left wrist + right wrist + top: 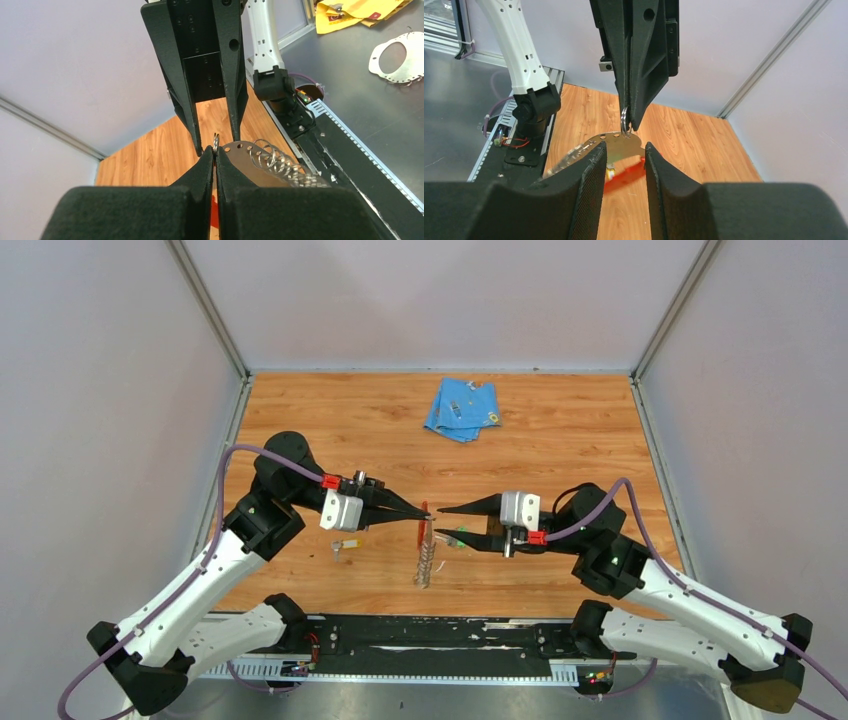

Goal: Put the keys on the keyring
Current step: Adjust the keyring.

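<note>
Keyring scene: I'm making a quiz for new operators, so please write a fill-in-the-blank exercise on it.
1. The left gripper has its fingers ___ on the keyring.
2. The right gripper has its fingers ___, beside the keyring.
3. The key lying on the table left of the keyring has a ___ head.
4. The folded cloth at the table's far side is ___.
Missing words: shut; open; yellow; blue.

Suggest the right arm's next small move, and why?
Probably close the right gripper on the keyring just before it: its jaws stand open and empty, the left gripper pinches the keyring, and the ring is held up within the right gripper's reach.
</note>
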You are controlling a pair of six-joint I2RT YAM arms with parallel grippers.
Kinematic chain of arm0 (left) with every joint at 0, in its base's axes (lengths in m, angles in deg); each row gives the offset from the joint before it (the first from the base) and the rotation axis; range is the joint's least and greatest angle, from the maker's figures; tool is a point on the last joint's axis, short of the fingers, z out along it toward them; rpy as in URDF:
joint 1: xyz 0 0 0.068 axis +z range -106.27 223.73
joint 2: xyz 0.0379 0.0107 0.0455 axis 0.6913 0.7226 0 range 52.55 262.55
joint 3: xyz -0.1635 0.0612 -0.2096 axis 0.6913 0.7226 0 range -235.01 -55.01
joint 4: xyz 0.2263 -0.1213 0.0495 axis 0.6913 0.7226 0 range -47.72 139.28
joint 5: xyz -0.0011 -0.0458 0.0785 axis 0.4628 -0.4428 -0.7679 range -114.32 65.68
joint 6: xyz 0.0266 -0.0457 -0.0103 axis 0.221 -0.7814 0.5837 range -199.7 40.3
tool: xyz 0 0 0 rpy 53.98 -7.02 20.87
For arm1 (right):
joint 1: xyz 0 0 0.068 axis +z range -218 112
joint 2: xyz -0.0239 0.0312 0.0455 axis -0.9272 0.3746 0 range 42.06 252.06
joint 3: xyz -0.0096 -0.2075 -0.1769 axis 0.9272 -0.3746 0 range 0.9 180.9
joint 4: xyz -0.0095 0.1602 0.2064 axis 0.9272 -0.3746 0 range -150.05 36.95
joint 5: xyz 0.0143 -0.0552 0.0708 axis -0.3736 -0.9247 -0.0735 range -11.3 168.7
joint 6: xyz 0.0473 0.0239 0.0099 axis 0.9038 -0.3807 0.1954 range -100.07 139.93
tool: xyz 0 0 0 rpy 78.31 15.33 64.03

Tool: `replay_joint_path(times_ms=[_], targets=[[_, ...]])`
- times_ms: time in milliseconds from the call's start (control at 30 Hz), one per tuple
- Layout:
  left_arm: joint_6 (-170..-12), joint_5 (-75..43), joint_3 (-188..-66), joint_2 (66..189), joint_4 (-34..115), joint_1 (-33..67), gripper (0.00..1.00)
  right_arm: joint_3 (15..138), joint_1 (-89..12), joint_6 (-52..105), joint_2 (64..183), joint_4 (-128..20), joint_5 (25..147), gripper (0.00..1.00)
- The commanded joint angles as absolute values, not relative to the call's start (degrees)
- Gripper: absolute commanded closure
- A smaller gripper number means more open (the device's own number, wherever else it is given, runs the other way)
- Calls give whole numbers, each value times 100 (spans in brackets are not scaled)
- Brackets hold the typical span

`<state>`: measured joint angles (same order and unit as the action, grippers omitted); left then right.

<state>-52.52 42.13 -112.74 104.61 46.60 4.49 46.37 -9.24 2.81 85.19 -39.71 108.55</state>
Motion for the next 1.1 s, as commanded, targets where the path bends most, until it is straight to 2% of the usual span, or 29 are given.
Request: replay_joint_path(times_ms=[0, 467, 667, 800, 967, 1067], targets=[[-5321, 4313, -11329, 10473, 4483, 399, 100, 4707, -911, 389, 8508, -3651, 10705, 64], [-5307, 4309, -11306, 10494, 4485, 397, 100, 4798, -913, 590, 8673, -3457, 10821, 75], [-5147, 4222, -11225, 10472, 4597, 397, 100, 4831, -911, 646, 8729, -3463, 10771, 97], [-4847, 4087, -11236, 10468, 4911, 394, 100, 4996, -911, 651, 8756, -3907, 10607, 99], [-3706, 3662, -11514, 10534, 6392, 396, 76, 5349, -911, 486, 8756, -4880, 10278, 99], [-3443, 3399, -11577, 10535, 6784, 400, 70, 5653, -911, 365, 8862, -5637, 10135, 99]])
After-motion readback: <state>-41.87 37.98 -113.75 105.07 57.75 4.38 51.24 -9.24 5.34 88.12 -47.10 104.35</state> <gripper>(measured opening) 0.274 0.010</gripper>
